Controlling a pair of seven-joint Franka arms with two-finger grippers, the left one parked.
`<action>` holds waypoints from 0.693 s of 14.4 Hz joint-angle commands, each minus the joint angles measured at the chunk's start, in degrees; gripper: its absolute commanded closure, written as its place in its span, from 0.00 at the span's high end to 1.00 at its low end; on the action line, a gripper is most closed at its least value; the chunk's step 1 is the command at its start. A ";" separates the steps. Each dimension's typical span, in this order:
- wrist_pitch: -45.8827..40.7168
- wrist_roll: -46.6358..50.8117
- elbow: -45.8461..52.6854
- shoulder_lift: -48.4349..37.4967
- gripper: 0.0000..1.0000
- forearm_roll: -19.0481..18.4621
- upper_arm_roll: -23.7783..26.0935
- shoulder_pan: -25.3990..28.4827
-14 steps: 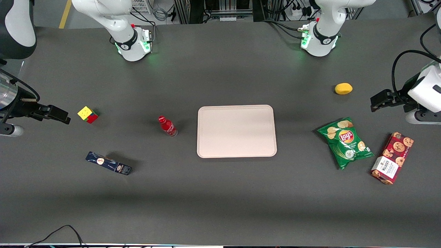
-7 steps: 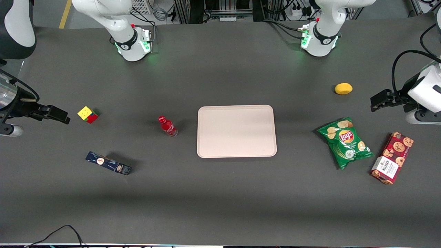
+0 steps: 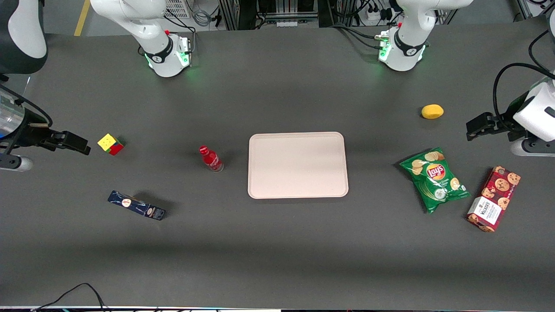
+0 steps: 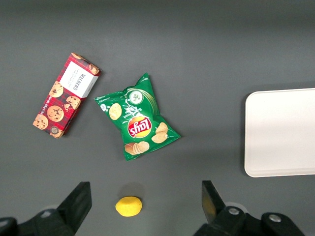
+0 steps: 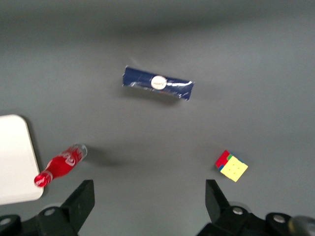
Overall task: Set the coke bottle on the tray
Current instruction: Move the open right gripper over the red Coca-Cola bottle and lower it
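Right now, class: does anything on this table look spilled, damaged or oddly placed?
Nothing stands out. The coke bottle lies on its side beside the bare tray, nothing has spilled, and the open claw hovers at the working arm's end of the table near the puzzle cube.

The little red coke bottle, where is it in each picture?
Front view: the small red coke bottle lies on the table beside the pale pink rectangular tray, toward the working arm's end.
Right wrist view: the bottle shows next to the tray's corner, ahead of the open gripper.
Left wrist view: not in it.
Shared landmark: the tray.
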 commanded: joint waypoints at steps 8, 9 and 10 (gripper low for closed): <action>-2.17 1.25 2.00 -0.70 1.00 2.19 -0.62 18.39; -2.17 2.65 2.00 -0.61 1.00 2.19 -0.62 20.33; -2.08 3.71 2.09 -0.35 1.00 2.19 -0.36 21.65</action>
